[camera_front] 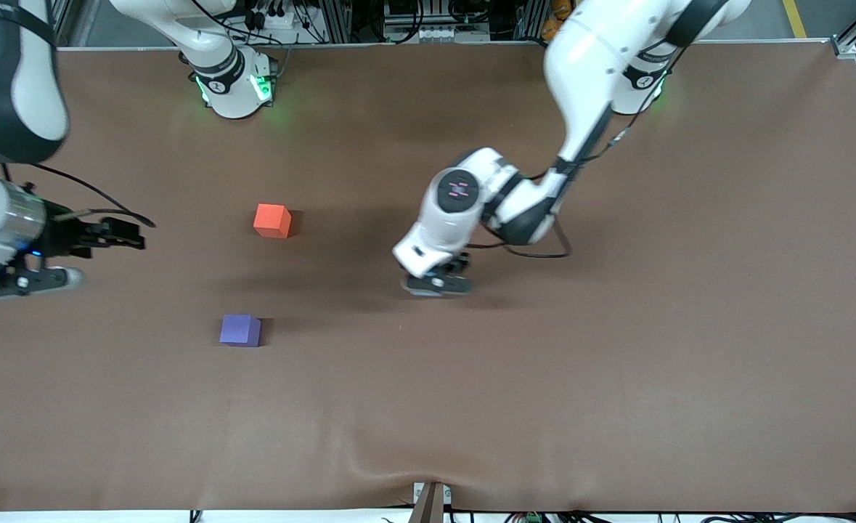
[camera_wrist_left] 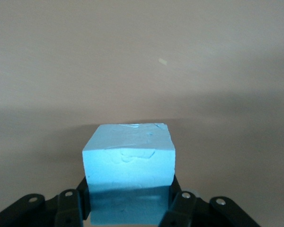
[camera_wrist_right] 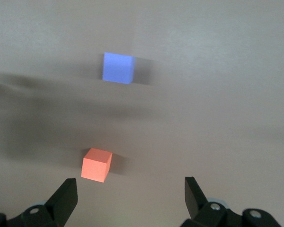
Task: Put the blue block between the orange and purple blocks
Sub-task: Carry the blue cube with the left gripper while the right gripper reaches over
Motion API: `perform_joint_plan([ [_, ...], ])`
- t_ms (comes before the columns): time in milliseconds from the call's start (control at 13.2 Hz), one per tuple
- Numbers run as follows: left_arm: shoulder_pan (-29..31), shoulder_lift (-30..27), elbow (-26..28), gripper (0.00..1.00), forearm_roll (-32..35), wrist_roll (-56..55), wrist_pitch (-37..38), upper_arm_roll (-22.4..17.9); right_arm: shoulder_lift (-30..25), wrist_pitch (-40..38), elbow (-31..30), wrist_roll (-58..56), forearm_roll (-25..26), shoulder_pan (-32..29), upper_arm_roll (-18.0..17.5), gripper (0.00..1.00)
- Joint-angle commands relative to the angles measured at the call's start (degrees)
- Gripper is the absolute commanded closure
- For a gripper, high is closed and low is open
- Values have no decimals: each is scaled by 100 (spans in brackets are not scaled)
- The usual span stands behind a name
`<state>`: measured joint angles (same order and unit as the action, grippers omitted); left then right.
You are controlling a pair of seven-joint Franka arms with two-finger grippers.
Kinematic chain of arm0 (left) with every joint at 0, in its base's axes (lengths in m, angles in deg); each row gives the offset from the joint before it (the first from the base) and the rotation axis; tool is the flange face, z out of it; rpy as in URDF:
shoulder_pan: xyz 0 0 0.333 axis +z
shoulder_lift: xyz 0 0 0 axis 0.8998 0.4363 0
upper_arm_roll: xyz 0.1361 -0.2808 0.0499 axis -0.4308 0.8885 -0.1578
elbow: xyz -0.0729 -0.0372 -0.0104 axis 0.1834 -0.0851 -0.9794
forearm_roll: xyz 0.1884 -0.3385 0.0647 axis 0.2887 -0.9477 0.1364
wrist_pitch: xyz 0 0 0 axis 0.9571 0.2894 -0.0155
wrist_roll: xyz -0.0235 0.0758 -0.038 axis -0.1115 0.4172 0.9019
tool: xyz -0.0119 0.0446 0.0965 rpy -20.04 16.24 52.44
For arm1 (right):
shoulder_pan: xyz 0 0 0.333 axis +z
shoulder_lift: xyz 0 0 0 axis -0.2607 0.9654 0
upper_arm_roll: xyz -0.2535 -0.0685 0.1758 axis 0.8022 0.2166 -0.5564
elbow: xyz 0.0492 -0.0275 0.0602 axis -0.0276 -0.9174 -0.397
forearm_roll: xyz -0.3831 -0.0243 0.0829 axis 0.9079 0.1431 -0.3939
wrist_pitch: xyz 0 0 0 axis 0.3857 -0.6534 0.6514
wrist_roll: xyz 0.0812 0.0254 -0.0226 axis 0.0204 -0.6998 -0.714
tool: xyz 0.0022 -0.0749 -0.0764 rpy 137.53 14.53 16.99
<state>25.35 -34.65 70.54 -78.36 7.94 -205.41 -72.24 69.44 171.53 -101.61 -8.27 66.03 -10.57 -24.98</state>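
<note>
The light blue block (camera_wrist_left: 128,161) sits between my left gripper's fingers (camera_wrist_left: 129,193), which press on its two sides. In the front view the left gripper (camera_front: 438,282) is low over the middle of the table and its hand hides the blue block. The orange block (camera_front: 272,221) stands on the table toward the right arm's end. The purple block (camera_front: 240,330) stands nearer to the front camera than the orange one. Both also show in the right wrist view, the orange block (camera_wrist_right: 96,164) and the purple block (camera_wrist_right: 118,67). My right gripper (camera_front: 126,234) is open and empty (camera_wrist_right: 131,196), at the right arm's end of the table.
The brown table mat (camera_front: 616,363) is wrinkled at its front edge near a small bracket (camera_front: 431,501). The arm bases (camera_front: 231,83) stand along the table's back edge.
</note>
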Motion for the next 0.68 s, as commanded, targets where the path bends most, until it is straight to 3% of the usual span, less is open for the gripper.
perform_joint_plan([
  [0,-392,540,-860,100,-120,-238,219,-92,484,327,146,493,-136,362,4,0],
  [151,-577,769,-1054,100,-164,-414,140,-92,906,686,225,872,-608,591,4,0],
  [227,-630,831,-1072,89,-164,-450,105,-118,1073,984,234,882,-768,783,4,0],
  [378,-657,910,-1064,0,-138,-372,35,-136,1372,1513,235,733,-717,1092,4,0],
  [605,-648,718,-1055,0,-112,-423,34,-188,1583,1594,225,418,-796,961,4,0],
])
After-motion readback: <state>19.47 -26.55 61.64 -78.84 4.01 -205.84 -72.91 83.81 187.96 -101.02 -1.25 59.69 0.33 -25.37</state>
